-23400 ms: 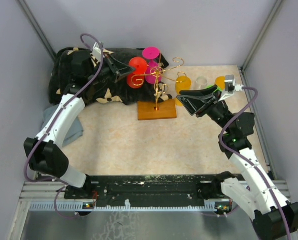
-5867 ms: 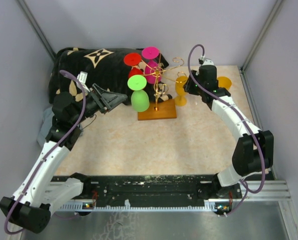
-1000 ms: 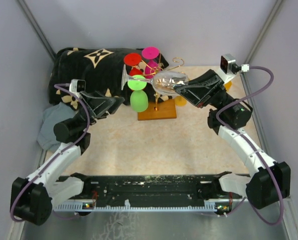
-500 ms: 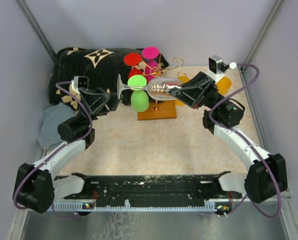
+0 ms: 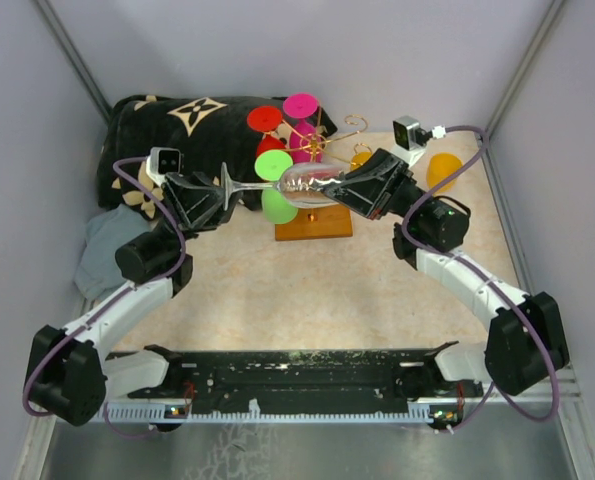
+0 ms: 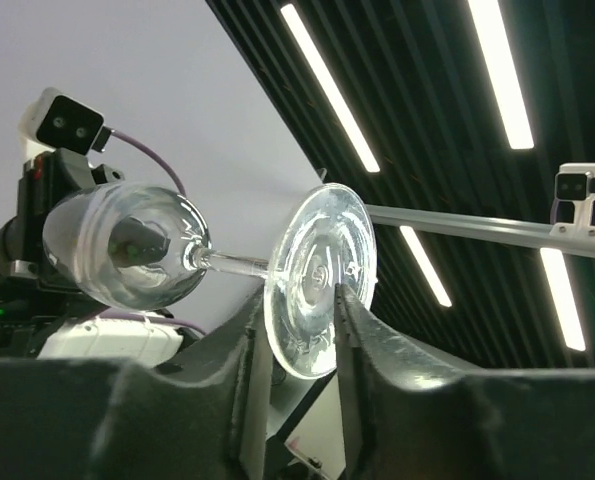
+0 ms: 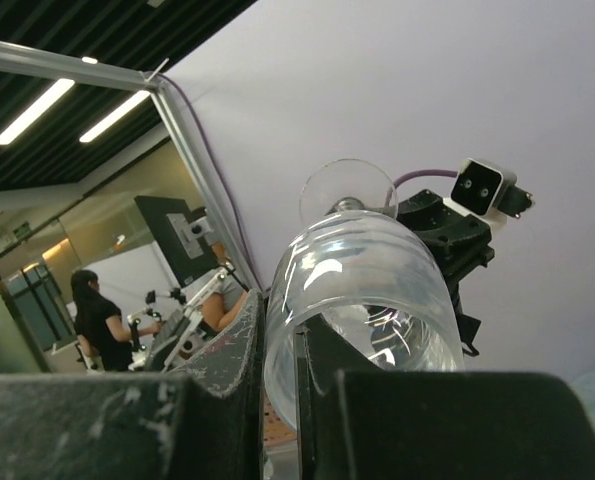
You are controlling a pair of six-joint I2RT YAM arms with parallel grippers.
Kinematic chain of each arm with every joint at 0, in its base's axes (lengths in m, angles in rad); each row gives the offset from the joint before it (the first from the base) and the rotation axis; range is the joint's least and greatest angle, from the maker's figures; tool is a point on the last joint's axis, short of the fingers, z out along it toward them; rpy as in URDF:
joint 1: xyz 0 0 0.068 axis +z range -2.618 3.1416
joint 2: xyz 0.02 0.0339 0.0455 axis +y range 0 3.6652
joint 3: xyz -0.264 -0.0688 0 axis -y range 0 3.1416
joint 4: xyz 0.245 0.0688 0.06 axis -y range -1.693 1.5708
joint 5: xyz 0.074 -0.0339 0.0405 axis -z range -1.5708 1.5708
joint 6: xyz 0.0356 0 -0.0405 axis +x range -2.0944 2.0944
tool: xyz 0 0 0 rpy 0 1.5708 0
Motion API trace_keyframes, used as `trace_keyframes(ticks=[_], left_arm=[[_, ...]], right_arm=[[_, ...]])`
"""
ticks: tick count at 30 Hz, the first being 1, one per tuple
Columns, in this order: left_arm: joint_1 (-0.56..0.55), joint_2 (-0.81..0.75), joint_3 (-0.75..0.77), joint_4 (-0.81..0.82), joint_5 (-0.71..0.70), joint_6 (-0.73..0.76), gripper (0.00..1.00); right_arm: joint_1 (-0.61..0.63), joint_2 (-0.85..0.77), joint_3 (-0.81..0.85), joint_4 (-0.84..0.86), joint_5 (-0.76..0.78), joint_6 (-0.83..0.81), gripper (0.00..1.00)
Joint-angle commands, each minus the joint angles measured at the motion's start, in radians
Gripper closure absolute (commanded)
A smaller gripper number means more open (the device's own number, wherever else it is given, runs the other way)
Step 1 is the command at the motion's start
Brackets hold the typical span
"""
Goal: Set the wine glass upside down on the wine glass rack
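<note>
A clear wine glass hangs on its side in the air in front of the wine glass rack, bowl to the right, foot to the left. My right gripper is shut on the bowl's rim, one finger inside and one outside, as the right wrist view shows on the glass at the gripper. My left gripper has its jaws on either side of the round foot. In the left wrist view the gripper stands open around it, the foot nearly filling the gap.
On the rack's gold wire arms hang a red glass, a pink one and a green one. An orange glass lies at the back right. A black patterned blanket and a grey cloth lie on the left.
My right arm has carried the glass leftwards and its foot has come between my left gripper's fingers. The left jaws have narrowed around the foot.
</note>
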Motion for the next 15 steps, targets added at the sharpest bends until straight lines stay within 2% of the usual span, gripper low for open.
trace_keyframes(ticks=[1, 7, 12, 15], left_arm=[[-0.01, -0.012, 0.032, 0.17, -0.008, 0.01, 0.73], [-0.011, -0.014, 0.034, 0.17, -0.014, 0.01, 1.0], [-0.011, -0.025, 0.04, 0.169, -0.028, 0.006, 1.0], [-0.012, -0.037, 0.046, 0.16, -0.035, 0.006, 1.0]], right_arm=[[0.022, -0.002, 0.007, 0.225, 0.035, -0.023, 1.0], [0.023, 0.001, 0.002, 0.227, 0.039, -0.026, 1.0], [0.024, 0.0, -0.007, 0.226, 0.036, -0.036, 1.0], [0.022, 0.0, -0.008, 0.226, 0.019, -0.051, 0.83]])
